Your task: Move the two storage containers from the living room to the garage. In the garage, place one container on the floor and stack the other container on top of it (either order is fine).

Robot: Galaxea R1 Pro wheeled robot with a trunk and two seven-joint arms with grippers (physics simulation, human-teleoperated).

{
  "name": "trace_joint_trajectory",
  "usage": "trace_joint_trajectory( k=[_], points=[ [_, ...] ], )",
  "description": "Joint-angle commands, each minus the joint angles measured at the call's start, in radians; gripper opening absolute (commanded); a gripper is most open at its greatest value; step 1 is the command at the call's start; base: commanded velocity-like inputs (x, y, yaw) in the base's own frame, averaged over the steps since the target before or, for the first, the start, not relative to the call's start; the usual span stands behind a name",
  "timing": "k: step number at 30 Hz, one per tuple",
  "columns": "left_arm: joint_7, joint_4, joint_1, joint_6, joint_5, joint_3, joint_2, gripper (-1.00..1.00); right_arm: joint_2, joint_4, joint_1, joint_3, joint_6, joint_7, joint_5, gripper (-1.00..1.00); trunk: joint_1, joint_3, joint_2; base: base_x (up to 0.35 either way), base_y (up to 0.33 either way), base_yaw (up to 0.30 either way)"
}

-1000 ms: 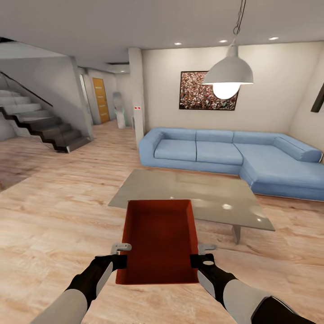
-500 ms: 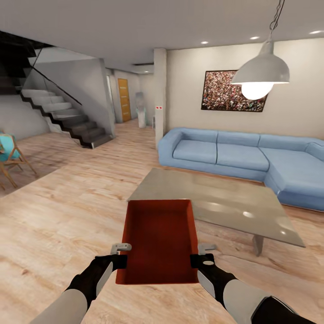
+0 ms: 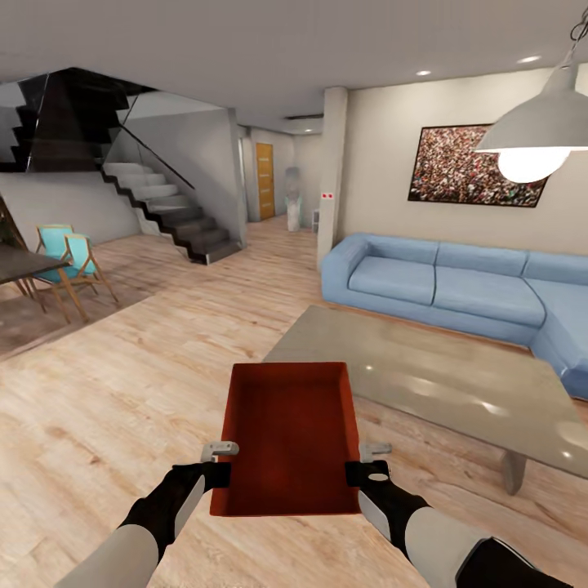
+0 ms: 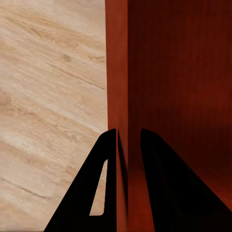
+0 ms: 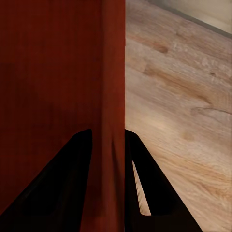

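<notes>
I carry one orange-red storage container (image 3: 290, 437) level in front of me, above the light wood-plank floor of the living room. My left gripper (image 3: 222, 469) is shut on its left wall, and the wrist view shows the fingers (image 4: 104, 188) straddling that wall (image 4: 117, 72). On the opposite wall my right gripper (image 3: 359, 469) is shut too, one finger (image 5: 145, 188) on each side of the wall (image 5: 113, 72). The bin is empty.
A glass coffee table (image 3: 425, 380) stands just ahead to the right, with the blue corner sofa (image 3: 457, 286) behind it. A pendant lamp (image 3: 543, 135) hangs at upper right. Stairs (image 3: 167, 212), a hallway with a wooden door (image 3: 264, 181), and chairs (image 3: 69, 257) lie to the left.
The whole view has swung left: sofa, table and lamp slid right, and stairs and chairs came into view. The bin and both grippers keep the same pose.
</notes>
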Motion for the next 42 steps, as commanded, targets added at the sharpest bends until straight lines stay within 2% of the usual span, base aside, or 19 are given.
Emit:
trace_joint_trajectory(
  k=[1,42],
  points=[
    [0.004,0.001,0.0,0.005,0.0,0.006,0.0,-1.0,0.0,-0.002,-0.001,-0.023,-0.033,-0.039,0.011,-1.0,0.0,-0.002,-0.001,0.0,0.0,0.3],
    [0.004,0.001,0.0,0.005,0.0,0.005,0.001,-1.0,0.0,-0.002,-0.001,-0.023,-0.033,-0.039,0.011,-1.0,0.0,-0.002,-0.001,0.0,0.0,0.3]
  ],
)
